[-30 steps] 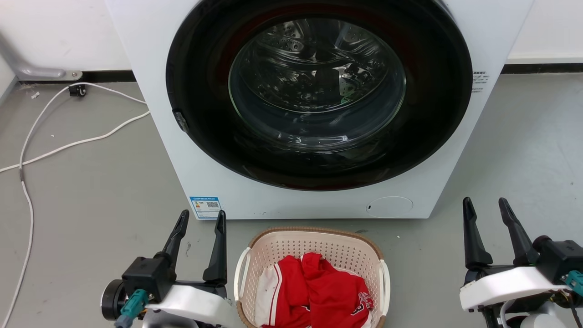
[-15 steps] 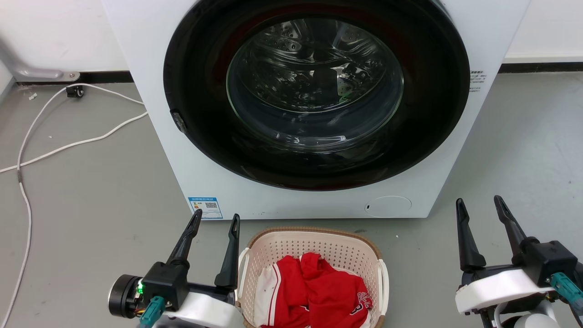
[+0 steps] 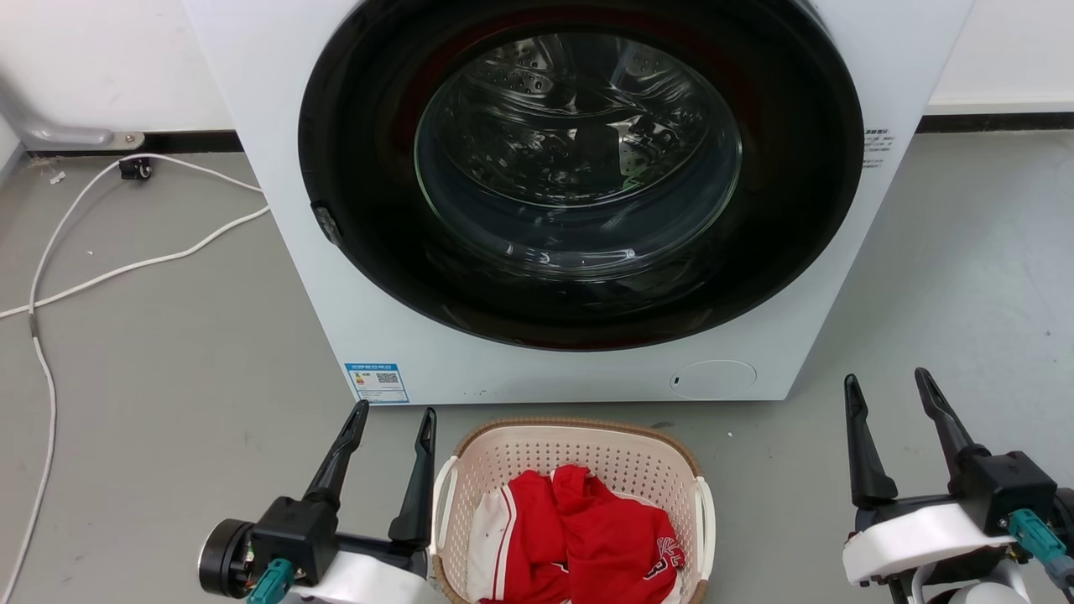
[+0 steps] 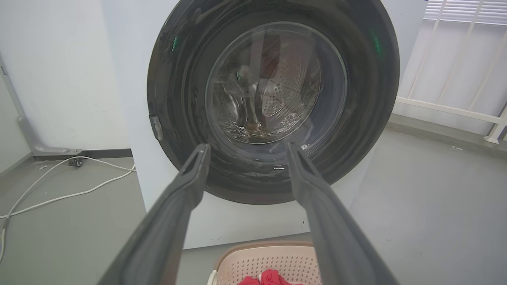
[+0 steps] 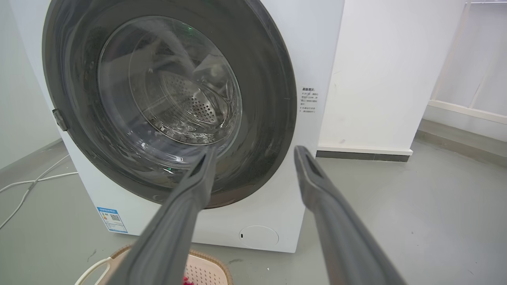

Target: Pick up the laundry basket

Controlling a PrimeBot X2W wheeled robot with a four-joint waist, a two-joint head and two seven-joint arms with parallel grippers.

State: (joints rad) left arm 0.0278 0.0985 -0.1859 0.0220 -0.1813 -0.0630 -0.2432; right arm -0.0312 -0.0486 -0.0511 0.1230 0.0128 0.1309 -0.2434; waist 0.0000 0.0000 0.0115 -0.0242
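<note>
Laundry basket (image 3: pixel 587 453): matt cream perforated plastic, brown woven-look rim. Garment (image 3: pixel 604 537): red cloth. Washer (image 3: pixel 268 168): smooth white casing, glossy glass door. Floor (image 3: pixel 168 361): smooth matt grey.

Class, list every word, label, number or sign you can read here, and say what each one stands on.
Blue label on the washing machine's lower front: print and a QR code, too small to read.
Black printed lines on the machine's front, right side: too small to read.
White lettering on the red garment in the laundry basket: creased, unreadable.
Nothing can be quoted.
</note>
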